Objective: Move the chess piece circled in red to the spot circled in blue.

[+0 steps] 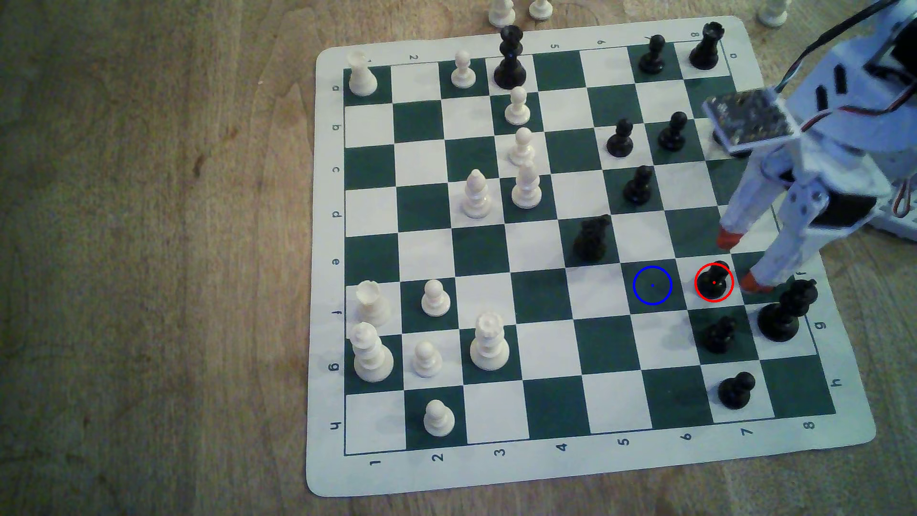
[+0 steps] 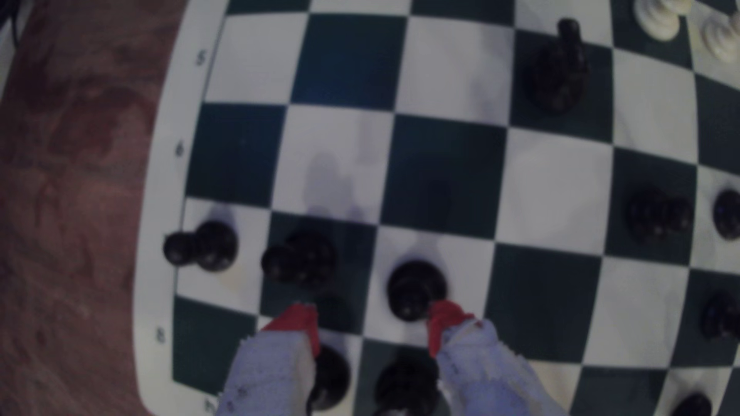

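My hand point(image 1: 741, 262) hangs spread over the board's file-8 edge, near the middle by "f", its red-tipped fingers point(image 1: 727, 239) apart and pinching nothing. The red-ringed black pawn point(image 1: 713, 282) stands upright on its white square in row f, second square in from that edge. In the wrist view the pawn point(image 2: 416, 289) sits just ahead of the fingers point(image 2: 442, 316), one tip just beside its base, the other out over the next dark square.

To take it well, I judge I should centre the gap on the pawn's neck, come straight down, and close below the ball head. The black piece point(image 1: 719, 335) on the neighbouring dark square and the tall black piece point(image 1: 786, 310) by the edge stand close, so my fingers want to stay narrow and clear of them.

The blue-ringed dark square point(image 1: 652, 285) lies one square further from that edge in the same row, bare; a short lift and slide across should do.

The chessboard point(image 1: 327, 278) border reads 1 to 8 along the near edge and a to h along the sides.
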Robot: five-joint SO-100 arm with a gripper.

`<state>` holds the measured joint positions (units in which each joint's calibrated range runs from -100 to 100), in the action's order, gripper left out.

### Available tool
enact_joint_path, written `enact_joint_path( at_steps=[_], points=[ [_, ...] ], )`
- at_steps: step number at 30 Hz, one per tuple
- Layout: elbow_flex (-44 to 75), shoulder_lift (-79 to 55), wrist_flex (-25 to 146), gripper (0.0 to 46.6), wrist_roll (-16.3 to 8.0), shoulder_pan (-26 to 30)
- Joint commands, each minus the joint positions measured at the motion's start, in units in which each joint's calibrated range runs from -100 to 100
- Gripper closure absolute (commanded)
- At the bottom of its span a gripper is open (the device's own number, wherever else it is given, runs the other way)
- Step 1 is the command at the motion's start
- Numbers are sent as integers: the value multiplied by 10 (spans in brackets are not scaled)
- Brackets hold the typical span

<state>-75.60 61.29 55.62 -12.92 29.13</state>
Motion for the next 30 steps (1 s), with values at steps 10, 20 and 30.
enact_joint_path(
  at_steps=[10,20,30],
  points=[
    [-25,-23,-58,328,2,-23],
    [-65,-48,-104,327,-3,-20],
    [-72,-48,-131,345,-3,-23]
  ],
)
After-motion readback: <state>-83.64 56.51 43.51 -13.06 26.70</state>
